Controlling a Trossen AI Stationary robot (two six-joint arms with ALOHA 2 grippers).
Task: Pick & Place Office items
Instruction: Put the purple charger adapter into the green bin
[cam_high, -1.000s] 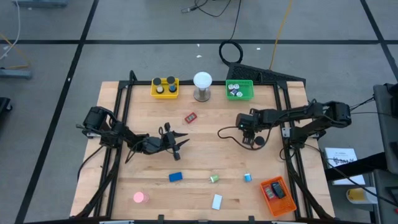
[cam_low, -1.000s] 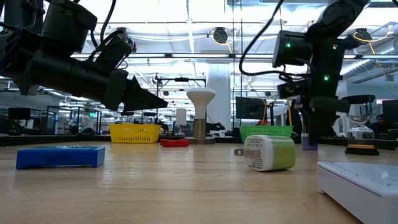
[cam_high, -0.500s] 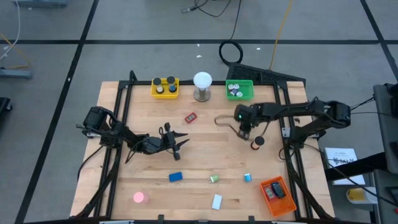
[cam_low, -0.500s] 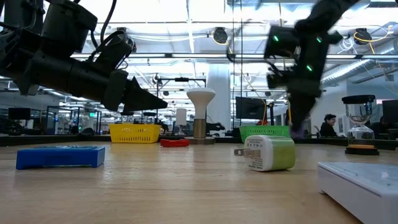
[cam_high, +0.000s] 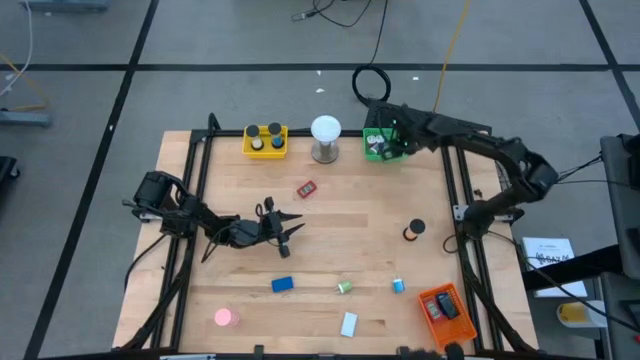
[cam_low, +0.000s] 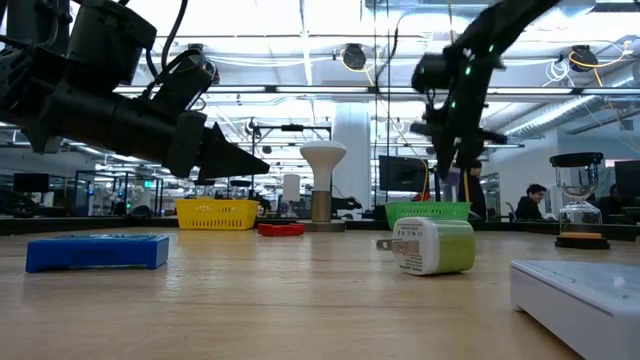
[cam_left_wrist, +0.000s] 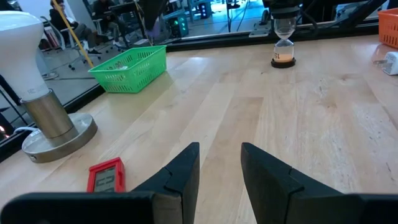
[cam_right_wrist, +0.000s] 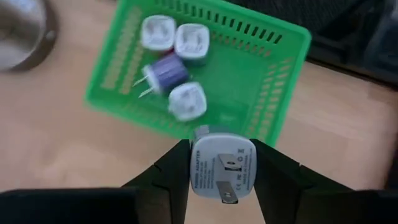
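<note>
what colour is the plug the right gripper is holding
Purple with a white prong face, held over the green tray; right wrist view shows it best.

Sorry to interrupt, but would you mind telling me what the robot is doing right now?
It is sorting small office items into trays. The right gripper holds a purple plug adapter over the green tray at the table's far edge, which already holds four adapters. The left gripper waits above mid-table, empty. Other items lie loose on the wood, among them a red block, a blue block and a pink disc.
</note>
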